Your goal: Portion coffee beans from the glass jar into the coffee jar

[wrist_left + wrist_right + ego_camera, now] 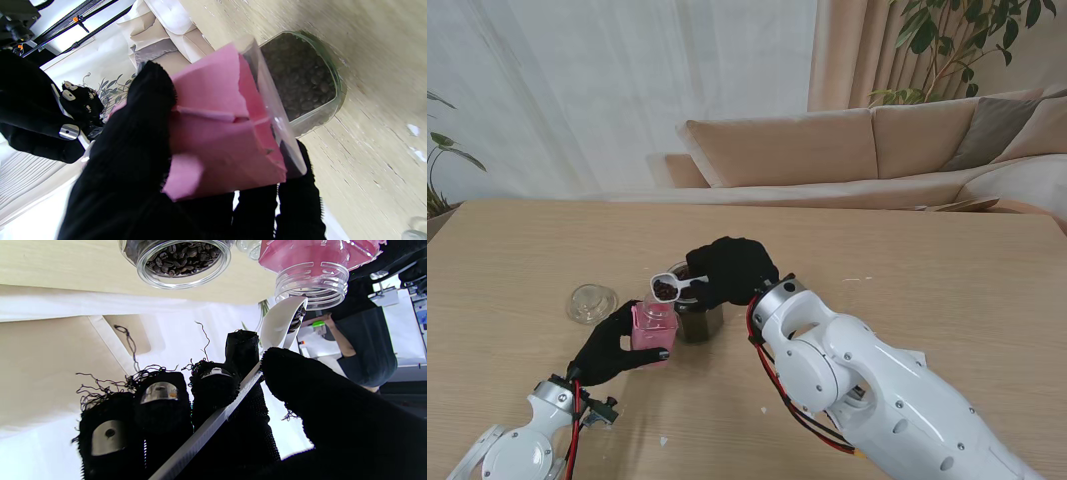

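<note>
My left hand (612,350) is shut on the coffee jar (654,328), a clear plastic jar with a pink label (217,133), held a little off the table and tilted. The glass jar (698,318) of coffee beans (180,256) stands right beside it, lid off. My right hand (732,270) is shut on a white spoon (670,287) loaded with beans (297,318). The spoon bowl (278,325) hovers at the coffee jar's threaded mouth (310,280), tipped toward it. Beans lie inside that mouth.
A clear round lid (592,302) lies on the wooden table (927,260) to the left of the jars. A beige sofa (847,150) and curtains stand beyond the table's far edge. Small white specks dot the table near me.
</note>
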